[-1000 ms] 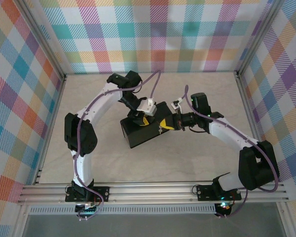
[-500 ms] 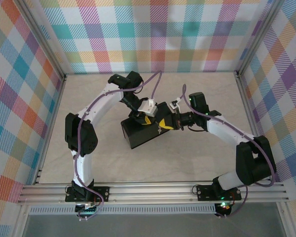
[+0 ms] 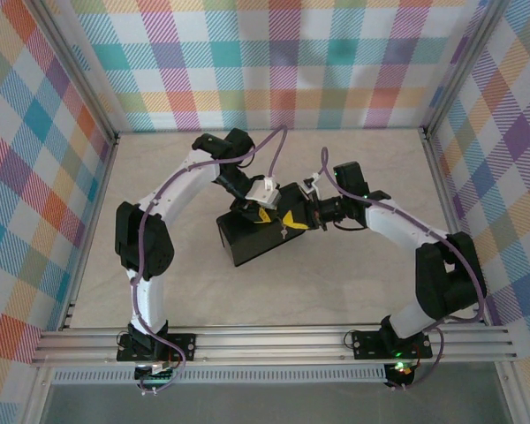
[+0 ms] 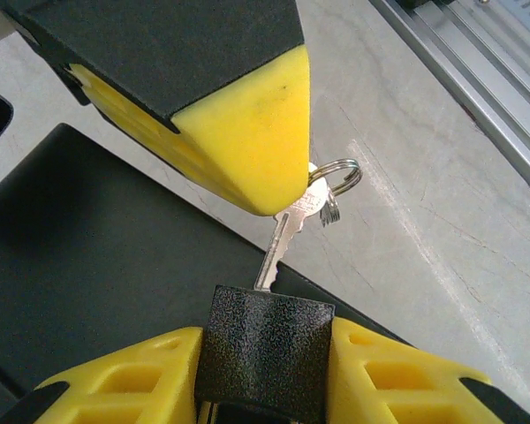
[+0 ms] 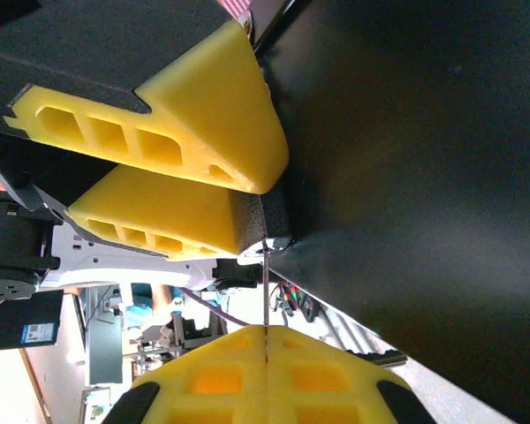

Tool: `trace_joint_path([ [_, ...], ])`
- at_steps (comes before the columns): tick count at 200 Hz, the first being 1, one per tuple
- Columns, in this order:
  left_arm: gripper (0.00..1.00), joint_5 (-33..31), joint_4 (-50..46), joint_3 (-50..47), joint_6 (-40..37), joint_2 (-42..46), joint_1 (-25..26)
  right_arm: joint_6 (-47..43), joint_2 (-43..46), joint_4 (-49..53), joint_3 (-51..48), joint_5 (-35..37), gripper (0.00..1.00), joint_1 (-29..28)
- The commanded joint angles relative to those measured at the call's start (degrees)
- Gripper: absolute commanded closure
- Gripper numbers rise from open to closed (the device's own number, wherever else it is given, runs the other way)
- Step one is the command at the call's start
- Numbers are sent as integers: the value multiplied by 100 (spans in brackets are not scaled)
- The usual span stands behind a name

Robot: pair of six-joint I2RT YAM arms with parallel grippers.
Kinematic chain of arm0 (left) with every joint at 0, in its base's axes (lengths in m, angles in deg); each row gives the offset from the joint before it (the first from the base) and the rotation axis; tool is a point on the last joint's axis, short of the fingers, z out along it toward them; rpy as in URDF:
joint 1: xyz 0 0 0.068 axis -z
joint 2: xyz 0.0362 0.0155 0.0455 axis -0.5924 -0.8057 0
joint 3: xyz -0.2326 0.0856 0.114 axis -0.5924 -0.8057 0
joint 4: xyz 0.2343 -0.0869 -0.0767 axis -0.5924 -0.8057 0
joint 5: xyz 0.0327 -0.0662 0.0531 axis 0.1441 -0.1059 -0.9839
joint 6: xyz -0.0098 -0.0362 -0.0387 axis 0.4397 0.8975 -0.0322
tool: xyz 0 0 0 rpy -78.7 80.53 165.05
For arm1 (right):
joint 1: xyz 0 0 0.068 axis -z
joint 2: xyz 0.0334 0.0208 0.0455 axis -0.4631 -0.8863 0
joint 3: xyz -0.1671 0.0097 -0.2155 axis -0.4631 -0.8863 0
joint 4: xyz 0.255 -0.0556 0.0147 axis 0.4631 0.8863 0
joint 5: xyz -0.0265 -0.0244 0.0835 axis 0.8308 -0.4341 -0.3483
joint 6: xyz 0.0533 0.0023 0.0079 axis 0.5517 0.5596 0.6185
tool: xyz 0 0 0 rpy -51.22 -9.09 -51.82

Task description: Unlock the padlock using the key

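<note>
The padlock (image 4: 265, 349), a black grainy block, sits clamped between the yellow fingers of my left gripper (image 4: 265, 358) just above the black box (image 4: 88, 247). The key (image 4: 278, 243), silver with a ring (image 4: 337, 177), has its blade tip in the padlock's end face. My right gripper (image 5: 266, 340) is shut on the key (image 5: 266, 291), seen edge-on as a thin line running up to the padlock (image 5: 267, 216). In the top view, the left gripper (image 3: 258, 212) and right gripper (image 3: 302, 219) meet over the box (image 3: 247, 243).
The box lies tilted mid-table with its lid under both grippers. Purple cables (image 3: 274, 146) loop above the wrists. Bare table (image 4: 442, 221) spreads around the box, with the aluminium rail (image 3: 274, 340) at the near edge and checked walls on three sides.
My left jaws have narrowed onto the padlock. The right gripper has slid slightly left toward the left gripper, its elbow swinging inward; the box has stayed put.
</note>
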Motion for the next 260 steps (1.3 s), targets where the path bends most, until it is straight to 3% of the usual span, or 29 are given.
trace_joint_path([
  [1, 65, 98, -157, -240, -242, 81, 15, -201, -83, 89, 183, -110, 100, 37],
  [127, 67, 167, -94, -471, -357, 175, -14, 35, -283, -74, 307, 32, 100, 44],
  [260, 68, 277, -50, -603, -462, 240, -183, -471, -332, 969, 622, 256, 100, 72],
])
